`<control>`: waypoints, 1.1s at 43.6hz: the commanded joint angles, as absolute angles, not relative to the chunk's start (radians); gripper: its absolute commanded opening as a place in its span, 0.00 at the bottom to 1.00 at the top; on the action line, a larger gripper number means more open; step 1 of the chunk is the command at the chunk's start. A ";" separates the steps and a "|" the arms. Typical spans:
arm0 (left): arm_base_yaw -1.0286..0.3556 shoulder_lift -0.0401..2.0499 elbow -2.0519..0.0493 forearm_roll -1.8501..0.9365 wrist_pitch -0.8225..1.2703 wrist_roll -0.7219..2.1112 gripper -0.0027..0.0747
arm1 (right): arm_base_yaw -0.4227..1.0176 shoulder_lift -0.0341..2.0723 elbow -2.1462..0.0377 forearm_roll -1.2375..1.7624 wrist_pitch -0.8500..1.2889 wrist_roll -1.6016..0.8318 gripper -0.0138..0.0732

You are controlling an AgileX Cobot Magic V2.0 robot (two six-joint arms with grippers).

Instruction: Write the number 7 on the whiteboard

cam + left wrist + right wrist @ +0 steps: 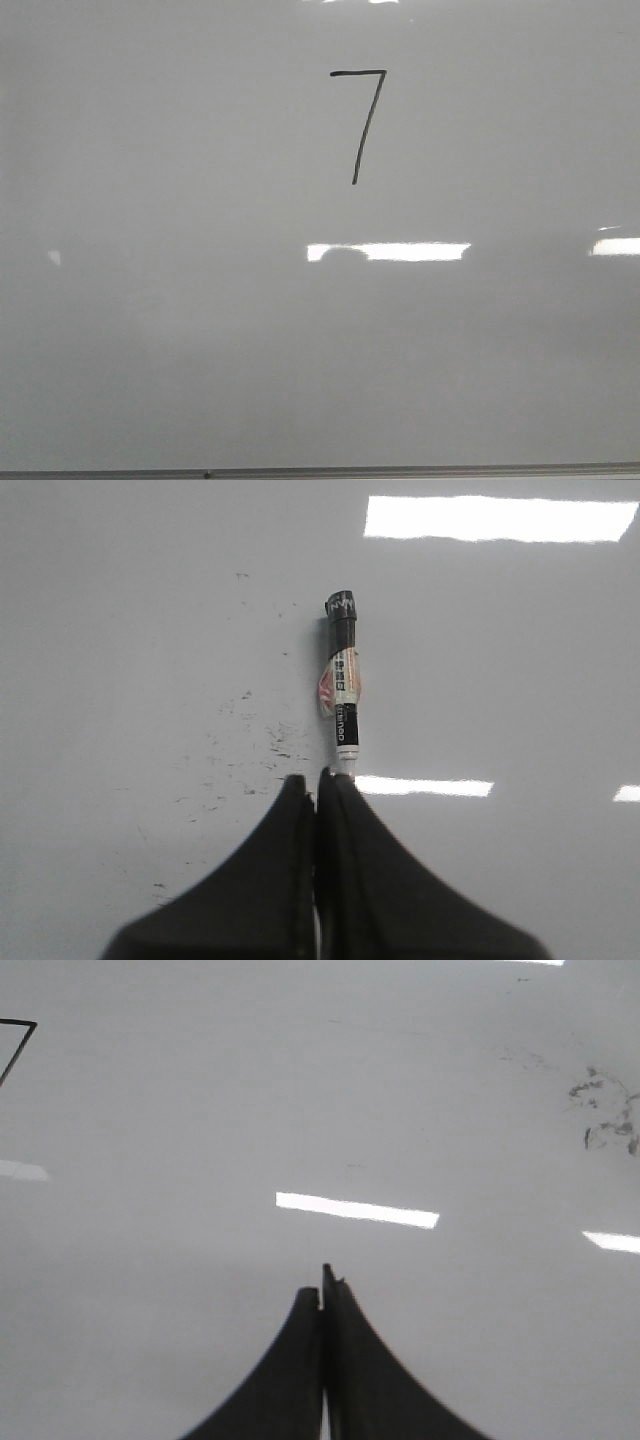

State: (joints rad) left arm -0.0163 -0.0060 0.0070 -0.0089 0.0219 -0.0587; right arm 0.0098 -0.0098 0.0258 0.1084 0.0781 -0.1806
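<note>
A thin black number 7 is drawn on the upper middle of the glossy pale whiteboard; a corner of it shows in the right wrist view. Neither gripper shows in the front view. My left gripper has its jaws nearly shut with a narrow gap. A black-and-white marker lies on the board just beyond its tips, black cap end pointing away, its near end hidden behind one fingertip. My right gripper is shut and empty over bare board.
The board's thin metal bottom edge runs along the near side. Bright rectangular light reflections lie on the board. Dark ink specks sit beside the marker, and smudges show in the right wrist view.
</note>
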 commanded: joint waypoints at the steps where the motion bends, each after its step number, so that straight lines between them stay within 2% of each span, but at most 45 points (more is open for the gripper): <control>1: -0.016 -0.019 0.021 -0.017 -0.058 -0.067 0.01 | 0.005 -0.029 0.023 0.105 -0.012 -0.186 0.08; 5: -0.016 -0.019 0.021 -0.017 -0.058 -0.067 0.01 | 0.005 -0.029 0.025 0.105 -0.014 -0.183 0.08; 16: -0.016 -0.019 0.021 -0.017 -0.058 -0.067 0.01 | 0.005 -0.029 0.025 0.055 -0.088 0.022 0.08; 48: -0.016 -0.019 0.021 -0.017 -0.058 -0.067 0.01 | 0.005 -0.029 0.025 0.012 -0.064 0.082 0.08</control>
State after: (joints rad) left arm -0.0163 -0.0060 0.0070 -0.0089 0.0219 -0.0587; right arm 0.0098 -0.0098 0.0258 0.0246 0.0123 0.0761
